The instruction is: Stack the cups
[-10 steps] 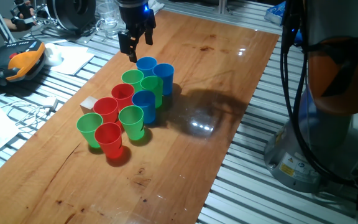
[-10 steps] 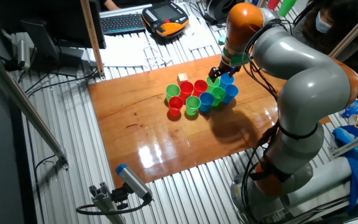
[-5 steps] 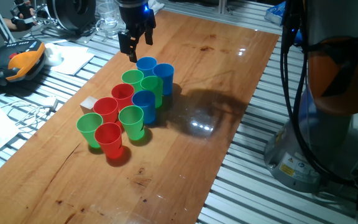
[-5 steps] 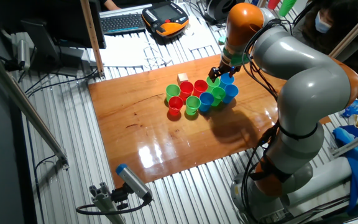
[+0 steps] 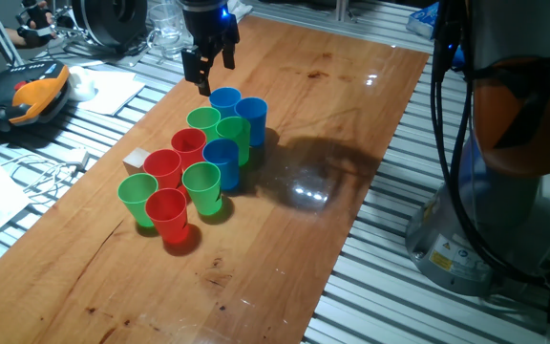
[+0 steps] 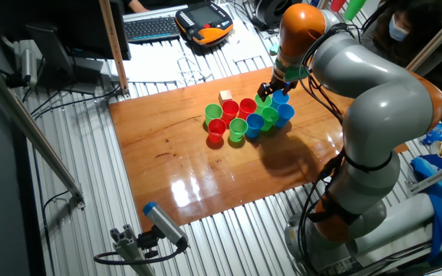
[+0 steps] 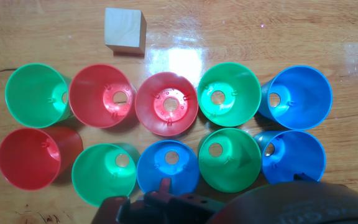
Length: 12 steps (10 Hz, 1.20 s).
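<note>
Jaws of the gripper (image 5: 210, 69) stand apart and hold nothing; in one fixed view the two dark fingers hang with a visible gap between them, above the counter (image 5: 351, 115) and above the far end of the cup cluster.

All ten cups stand upright, mouths up, in two adjoining rows of five, rims touching or almost touching. None is nested in another, so stacking has not begun. A pale wooden cube (image 7: 124, 29) sits apart from the rows, just beyond the first red cup (image 7: 100, 96).

The deciding relation is vertical offset. In the fixed views the fingers hang over the rim of the end blue cup (image 5: 224, 101), on the side turned away from its blue neighbour (image 5: 251, 117). The green cup (image 5: 202, 122) is the next one along the row.

The hand view looks straight down the cup axes: every cup shows its open mouth and its base. The cup axes therefore run parallel to the approach direction.

Judgement: a straight descent would place one finger inside a cup and one outside, pinching the wall. The free outer sides of the cup cluster offer the only clearance; elsewhere neighbouring rims block the outer finger. Exact finger alignment over the rim cannot be told, because the hand view hides the fingertips.
</note>
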Tool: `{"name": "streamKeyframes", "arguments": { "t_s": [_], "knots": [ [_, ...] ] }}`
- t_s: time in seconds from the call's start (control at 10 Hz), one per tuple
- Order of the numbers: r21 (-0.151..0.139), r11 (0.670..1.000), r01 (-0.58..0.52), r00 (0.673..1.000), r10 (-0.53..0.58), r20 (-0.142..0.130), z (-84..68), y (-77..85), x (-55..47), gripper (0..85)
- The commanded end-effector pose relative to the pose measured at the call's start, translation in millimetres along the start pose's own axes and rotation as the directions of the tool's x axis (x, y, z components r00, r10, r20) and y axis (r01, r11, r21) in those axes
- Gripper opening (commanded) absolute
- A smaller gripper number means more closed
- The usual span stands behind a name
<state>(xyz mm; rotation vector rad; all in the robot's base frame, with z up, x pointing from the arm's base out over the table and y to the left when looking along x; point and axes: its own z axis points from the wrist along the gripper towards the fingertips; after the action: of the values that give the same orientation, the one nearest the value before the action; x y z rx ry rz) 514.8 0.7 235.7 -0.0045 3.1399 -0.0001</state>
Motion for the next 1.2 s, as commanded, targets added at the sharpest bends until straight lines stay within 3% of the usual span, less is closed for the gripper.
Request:
{"name": "streamKeyframes", "arguments": {
  "t_s": [0.0,1.1],
  "knots": [
    [0.069,0.987,-0.147,0.972,0.157,-0.173,-0.2,0.0,-0.1,0.0],
    [0.072,0.983,-0.168,0.97,0.177,-0.167,-0.3,-0.2,-0.1,0.0]
  ]
}}
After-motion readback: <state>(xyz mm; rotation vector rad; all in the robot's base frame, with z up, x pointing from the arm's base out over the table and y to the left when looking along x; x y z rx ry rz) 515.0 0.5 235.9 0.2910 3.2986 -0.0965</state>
